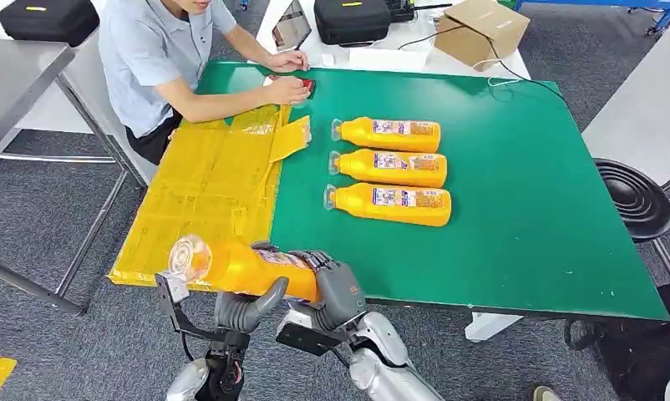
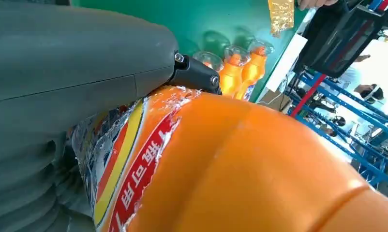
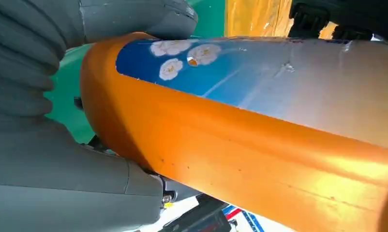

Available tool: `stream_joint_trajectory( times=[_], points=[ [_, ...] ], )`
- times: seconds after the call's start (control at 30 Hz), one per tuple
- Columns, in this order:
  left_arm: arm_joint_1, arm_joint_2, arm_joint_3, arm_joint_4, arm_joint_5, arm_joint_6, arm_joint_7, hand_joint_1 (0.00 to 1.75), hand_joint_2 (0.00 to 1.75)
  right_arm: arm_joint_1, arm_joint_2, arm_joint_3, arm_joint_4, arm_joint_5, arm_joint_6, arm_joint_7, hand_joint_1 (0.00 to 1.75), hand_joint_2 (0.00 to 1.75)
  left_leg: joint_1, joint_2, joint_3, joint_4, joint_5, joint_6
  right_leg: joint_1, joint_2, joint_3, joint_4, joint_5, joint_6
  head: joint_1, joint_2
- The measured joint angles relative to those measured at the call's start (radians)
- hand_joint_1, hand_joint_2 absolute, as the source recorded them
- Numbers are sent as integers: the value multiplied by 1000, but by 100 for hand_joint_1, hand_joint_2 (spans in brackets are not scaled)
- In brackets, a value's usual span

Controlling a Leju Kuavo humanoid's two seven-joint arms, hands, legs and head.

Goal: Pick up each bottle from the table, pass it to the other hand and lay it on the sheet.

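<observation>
Orange bottle point(image 1: 231, 266) — both hands gripping

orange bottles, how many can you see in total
4: three lie in a row on the green table, far, middle and near; the held bottle is between left hand and right hand.

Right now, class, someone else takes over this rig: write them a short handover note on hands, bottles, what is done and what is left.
Left hand and right hand both grip one orange bottle, mid-handover near the table's front edge.
Three orange bottles lie side by side on the green mat.
Yellow sheet carries no bottle yet; a person works at its far end.
Left: finish the pass, lay this bottle on the sheet, then the other three.
</observation>
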Motion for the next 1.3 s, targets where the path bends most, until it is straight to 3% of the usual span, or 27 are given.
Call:
stream_joint_trajectory(
  times=[0.13, 0.27, 0.67, 0.8, 0.87, 1.0, 1.2, 1.3],
  points=[
    [-13, 4, 1, 0, -19, 39, 10, 175, 175, 4, 0, 4, 5, -47, 26, -41, 0, 0, 0, -1, 0, 0, 0, 0, 0, 0, 0, 0, 0, 0, 0, 0],
    [-132, 83, 52, 38, 14, 5, 79, 175, 175, 27, 11, 8, 9, -130, 55, -151, 0, 0, 1, 0, -1, 0, 2, -1, 1, -1, -1, 2, 1, -1, 0, 0],
    [-197, 109, 119, 79, -39, -3, 83, 175, 175, 33, 20, 43, 18, -154, 54, -159, 0, 0, 2, -3, -4, 0, 3, -2, 1, -2, -3, 2, 0, -1, 0, 0],
    [-239, 131, 98, 111, -383, 224, 8, 175, 175, 33, 19, 50, 18, -152, 54, -150, 0, 0, 2, -2, -4, 0, 3, -2, 1, -2, -4, 2, 0, -1, 0, 0],
    [-263, 141, 90, 128, -484, 268, 8, 175, 175, 33, 19, 52, 18, -151, 55, -146, 0, 0, 2, -3, -4, 0, 3, -2, 1, -3, -4, 3, 0, -1, 0, 0],
    [-367, 171, 45, 270, -921, 416, 130, 175, 175, 28, 20, 59, 17, -124, 79, -140, 0, 0, 2, -3, -4, 0, 5, -3, 2, -2, -4, 3, 1, -1, 0, 0],
    [-538, 195, 5, 511, -1236, 395, 282, 175, 175, 19, 31, 70, 16, -101, 107, -132, 0, 0, 2, -2, -4, 0, 5, -4, 2, -2, -5, 4, 3, -3, 1, 0],
    [-616, 204, -19, 624, -1356, 275, 350, 175, 175, 18, 33, 74, 5, -96, 129, -132, 0, 0, 2, -2, -5, 0, 5, -4, 2, -2, -5, 4, 3, -3, 1, 0]
  ],
)
